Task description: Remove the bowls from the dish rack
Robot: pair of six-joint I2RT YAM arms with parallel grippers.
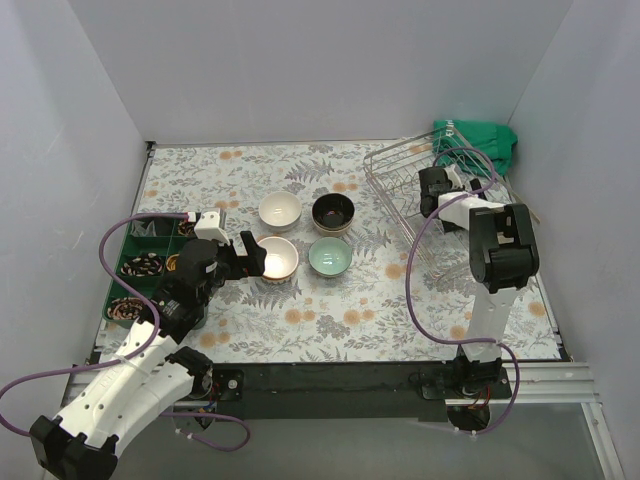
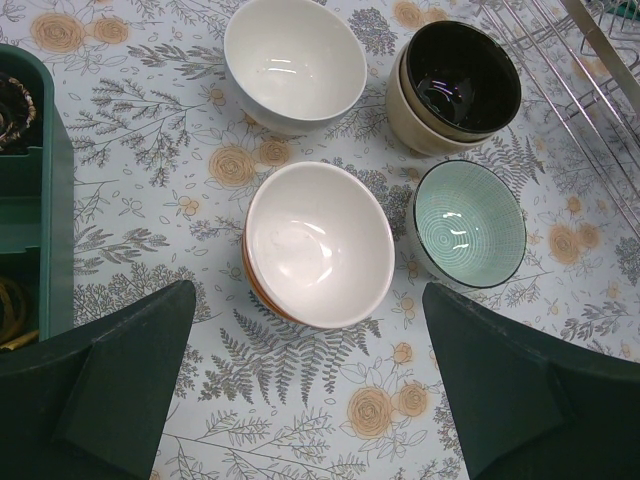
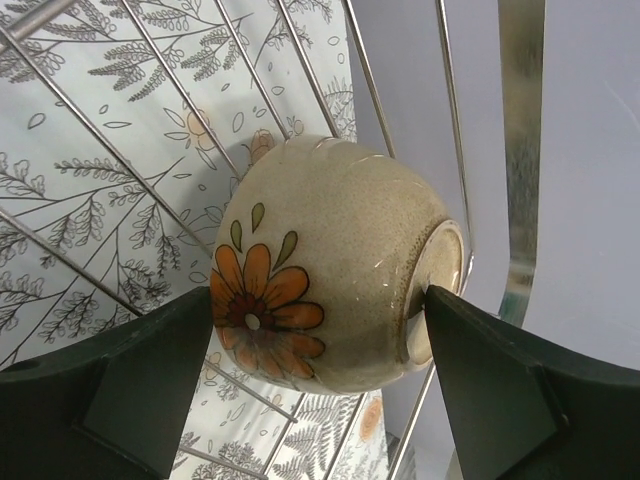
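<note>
Top external view shows bowls set out on the floral worktop (image 1: 330,325) to the left of the dish rack (image 1: 392,172): a far white bowl (image 1: 280,210), a dark brown bowl (image 1: 333,211) nested in a cream bowl (image 2: 415,125), a pale teal bowl (image 1: 329,257), and a near white bowl (image 1: 277,258) with an orange edge showing under its rim. The left end effector (image 1: 250,255) hangs over the near white bowl with its fingers spread wide and holds nothing; in its wrist view the two fingers sit apart from the bowl on either side. The right end effector (image 1: 432,186) reaches into the dish rack. There its open fingers straddle a speckled tan bowl (image 3: 330,260) painted with an orange flower, which lies on its side among the wires, one finger by its wall and the other by its foot ring. A green compartment tray (image 1: 118,262) sits at the worktop's left edge and a green cloth (image 1: 488,140) lies behind the rack.
</note>
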